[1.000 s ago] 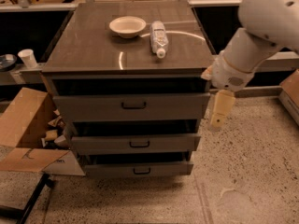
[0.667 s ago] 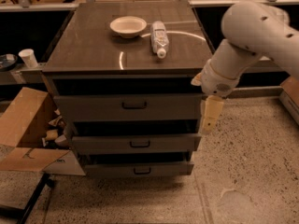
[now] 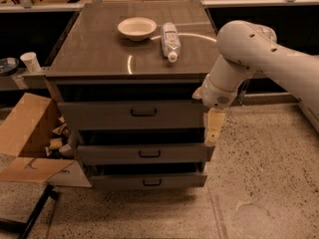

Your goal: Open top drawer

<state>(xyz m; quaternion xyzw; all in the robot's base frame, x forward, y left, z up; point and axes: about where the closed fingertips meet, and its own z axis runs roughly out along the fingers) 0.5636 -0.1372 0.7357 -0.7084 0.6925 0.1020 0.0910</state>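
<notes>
Movement comes first: over the last second the gripper [image 3: 213, 136] has slid leftwards, from the open floor to the right of the cabinet to the cabinet's right edge. It now hangs pointing down in front of the right end of the top drawer [image 3: 99, 116], with its tip reaching the level of the middle drawer [image 3: 109, 153]. We cannot tell whether the gripper is open or closed. The arm [image 3: 259, 54] has swung in with it.

For the task we read this as the approach. The top drawer sits directly under the tabletop [image 3: 89, 54], and nothing has hold of it. Its black bar handle [image 3: 143, 112] is at the centre of the front, well to the left of the gripper, so we judge that more leftward travel is needed before any pull.

Counting, we see three drawers, the lowest being the bottom drawer [image 3: 109, 180], each with one handle. On the tabletop are one bowl [image 3: 136, 28] and one bottle [image 3: 170, 40] lying on its side. To the left stand one paper cup [image 3: 31, 61] and one open cardboard box [image 3: 25, 133].
</notes>
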